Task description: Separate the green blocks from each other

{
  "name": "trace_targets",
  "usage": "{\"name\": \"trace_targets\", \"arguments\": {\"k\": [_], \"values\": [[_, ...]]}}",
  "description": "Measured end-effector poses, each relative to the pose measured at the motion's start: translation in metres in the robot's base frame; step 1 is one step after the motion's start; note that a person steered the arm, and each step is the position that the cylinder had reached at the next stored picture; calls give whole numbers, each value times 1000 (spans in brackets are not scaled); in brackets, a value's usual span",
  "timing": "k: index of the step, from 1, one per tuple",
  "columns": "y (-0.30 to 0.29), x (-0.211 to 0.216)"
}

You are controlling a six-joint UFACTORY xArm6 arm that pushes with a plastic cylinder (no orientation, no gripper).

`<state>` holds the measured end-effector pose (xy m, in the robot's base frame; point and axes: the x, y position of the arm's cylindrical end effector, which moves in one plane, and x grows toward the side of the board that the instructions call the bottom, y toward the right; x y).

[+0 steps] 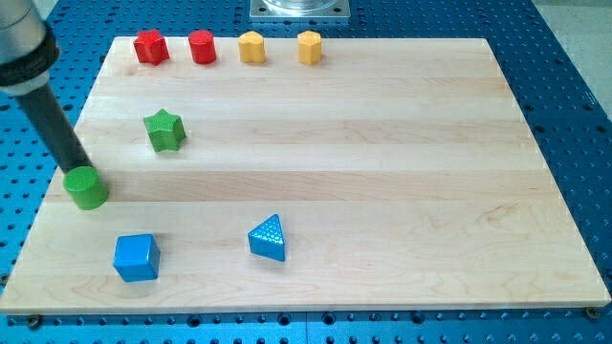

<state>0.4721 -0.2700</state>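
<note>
A green star block (164, 130) sits on the wooden board at the view's left. A green cylinder block (87, 187) sits lower and further left, close to the board's left edge. The two green blocks are apart, with bare wood between them. My dark rod comes down from the view's top left. My tip (79, 168) is at the cylinder's upper edge, touching it or right behind it, and lies to the lower left of the star.
A red star (151, 46), a red cylinder (203, 47), a yellow block (251, 47) and an orange-yellow block (309, 47) line the board's top edge. A blue cube (136, 257) and a blue triangle (269, 238) sit near the view's bottom.
</note>
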Motion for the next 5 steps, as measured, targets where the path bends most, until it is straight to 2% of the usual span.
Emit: {"name": "trace_targets", "arguments": {"k": [1,2,4,5], "values": [[34,21],[58,17],[173,34],[134,57]]}}
